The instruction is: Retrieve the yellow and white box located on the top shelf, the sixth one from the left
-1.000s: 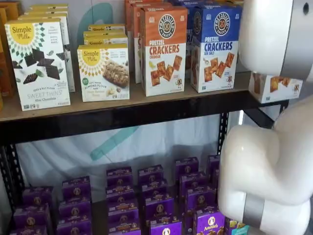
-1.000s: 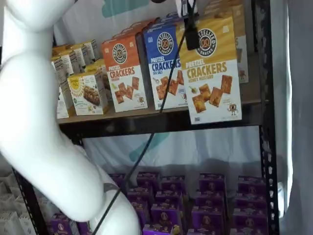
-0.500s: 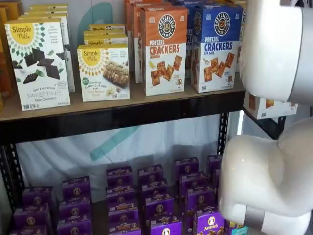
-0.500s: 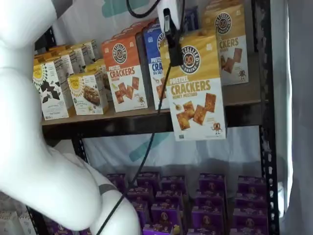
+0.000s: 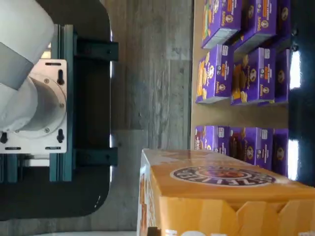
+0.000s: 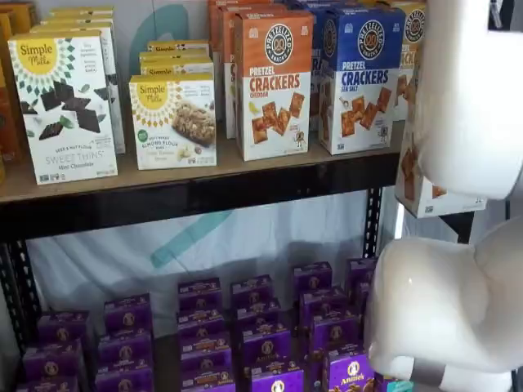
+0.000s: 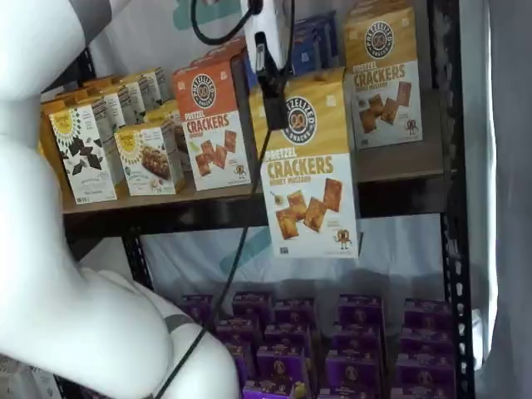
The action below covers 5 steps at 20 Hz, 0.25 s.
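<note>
The yellow and white box (image 7: 312,166) hangs in the air in front of the top shelf (image 7: 166,212), its lower edge below the shelf's dark rail. My gripper (image 7: 278,104) comes down from above and is shut on the box's top edge; one black finger lies on its front face. In a shelf view only a strip of the box (image 6: 417,175) shows beside my white arm (image 6: 474,90), off the right end of the top shelf (image 6: 204,192). The wrist view looks down on the box's yellow top (image 5: 221,194); a black fingertip just shows at the bottom edge.
On the top shelf stand an orange-topped Cheddar box (image 7: 212,125), a blue-topped Sea Salt box (image 6: 359,77), another yellow pretzel box (image 7: 382,75) and Simple Mills boxes (image 6: 61,106). Several purple boxes (image 7: 357,332) fill the shelf below. My arm's elbow (image 6: 445,302) bulks at the right.
The held box has travelled left, downward and away from the top shelf with my gripper. In one shelf view the arm has shifted, uncovering more of the box.
</note>
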{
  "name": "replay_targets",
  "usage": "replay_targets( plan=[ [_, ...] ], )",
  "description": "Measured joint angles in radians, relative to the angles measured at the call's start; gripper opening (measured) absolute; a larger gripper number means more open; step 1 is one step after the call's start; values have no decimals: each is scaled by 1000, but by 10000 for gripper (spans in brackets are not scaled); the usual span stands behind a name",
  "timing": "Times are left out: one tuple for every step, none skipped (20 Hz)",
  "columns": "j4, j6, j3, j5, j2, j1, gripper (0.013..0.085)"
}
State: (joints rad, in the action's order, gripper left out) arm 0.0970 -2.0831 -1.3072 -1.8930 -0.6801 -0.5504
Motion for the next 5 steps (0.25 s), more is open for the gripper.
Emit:
replay_targets(
  plan=[
    [1, 11, 4, -4, -4, 11, 610],
    [1, 20, 6, -6, -6, 19, 610],
    [1, 32, 9, -9, -8, 31, 610],
    [2, 42, 10, -11, -9, 40, 610],
    [2, 52, 11, -14, -10, 50, 610]
  ],
)
